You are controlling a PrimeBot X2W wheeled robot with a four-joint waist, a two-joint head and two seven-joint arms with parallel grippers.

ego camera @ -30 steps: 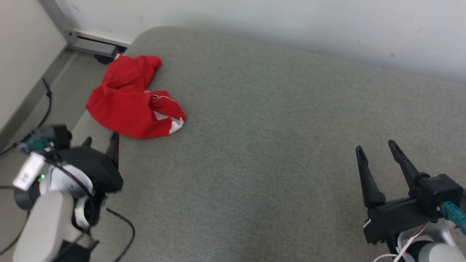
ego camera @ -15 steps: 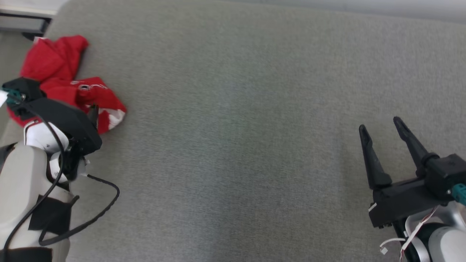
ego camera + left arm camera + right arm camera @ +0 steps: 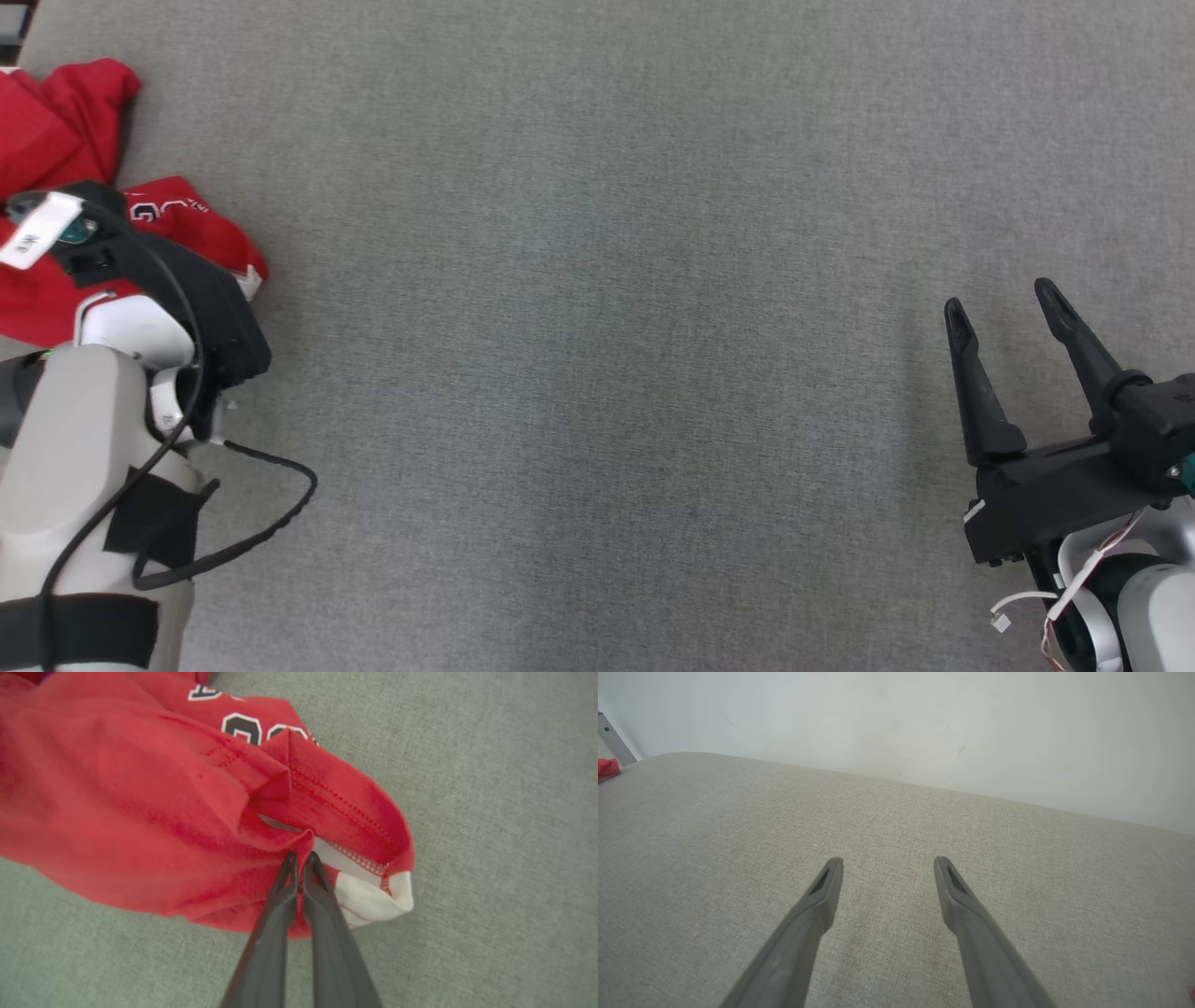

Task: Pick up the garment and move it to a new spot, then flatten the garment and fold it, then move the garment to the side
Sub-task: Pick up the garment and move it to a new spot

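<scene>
Nearest you, by the grey cushion's point(image 3: 597, 327) near right corner, your right gripper point(image 3: 997, 297) hangs with jaws wide and empty. Farther off at the left edge, your left gripper point(image 3: 300, 856) pinches a fold of the crumpled red garment point(image 3: 140, 788), which lies toward the far left corner.

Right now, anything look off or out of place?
Only the red garment: crumpled in a heap at the left edge of the grey surface, one hem flipped showing white. The left pincer is pinched on a fold. Nothing torn or spilled.
</scene>
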